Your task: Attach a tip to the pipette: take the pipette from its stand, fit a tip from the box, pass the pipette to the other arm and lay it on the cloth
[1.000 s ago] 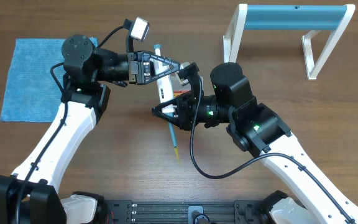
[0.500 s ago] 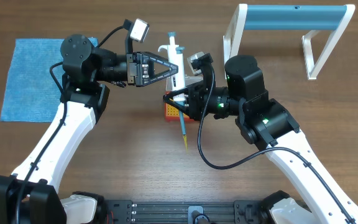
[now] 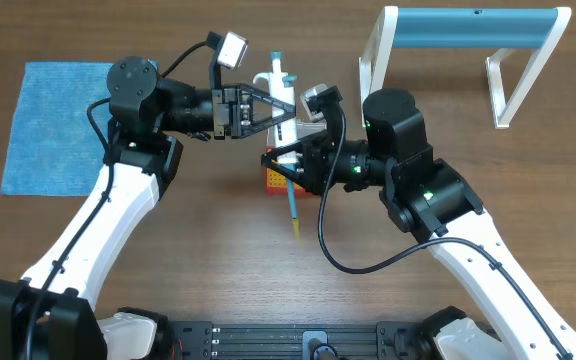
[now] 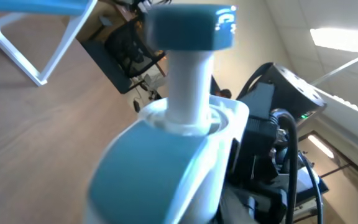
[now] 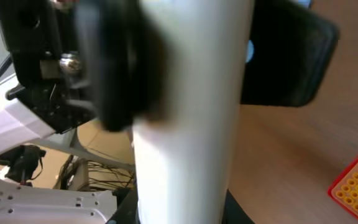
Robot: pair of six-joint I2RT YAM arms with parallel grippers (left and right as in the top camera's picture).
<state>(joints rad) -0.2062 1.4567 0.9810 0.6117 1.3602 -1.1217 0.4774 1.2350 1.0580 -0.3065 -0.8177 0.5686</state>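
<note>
The pipette point(image 3: 273, 82) sits at mid-table, its smooth white barrel mostly in view between both grippers. A round blue plunger cap and a thin blue shaft stick out at either end. The right gripper point(image 3: 286, 160) is clamped on the barrel. The left gripper point(image 3: 286, 108) flanks the upper handle, and whether it has hold cannot be told. An orange, hole-gridded tip box point(image 3: 274, 181) peeks out beneath. A flat blue cloth point(image 3: 48, 120) lies well apart.

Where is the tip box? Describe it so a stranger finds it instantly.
Start at the middle of the brown wooden table, where the two arms meet around the white-and-blue pipette. On the table beneath them sits the small orange tip box, the only orange thing there, its top a yellow grid.
</note>
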